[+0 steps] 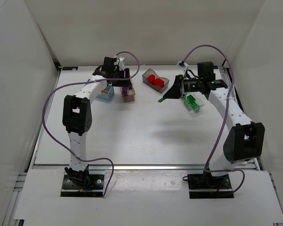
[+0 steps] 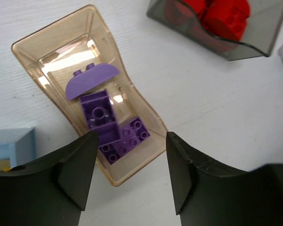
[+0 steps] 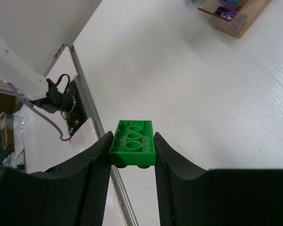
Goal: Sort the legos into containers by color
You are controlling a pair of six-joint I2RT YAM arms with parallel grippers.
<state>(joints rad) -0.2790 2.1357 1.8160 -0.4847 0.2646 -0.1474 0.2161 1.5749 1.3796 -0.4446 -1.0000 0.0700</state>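
Green brick [image 3: 132, 142] pinched in right hand [image 3: 132, 153]; left hand [image 2: 131, 146] spread wide.

Smoky grey plastic bin [image 2: 266, 35] of red bricks [image 2: 226, 14], beyond the jaws, was cut by the top edge. Light blue plastic bin [image 2: 12, 141] beside one jaw was cropped; purple studded brick [image 2: 132, 135] was partly hidden behind that jaw.

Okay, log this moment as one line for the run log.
left gripper: open, aimed at tan bin holding purple legos | right gripper: shut on green lego, near clear bin | red legos in grey bin
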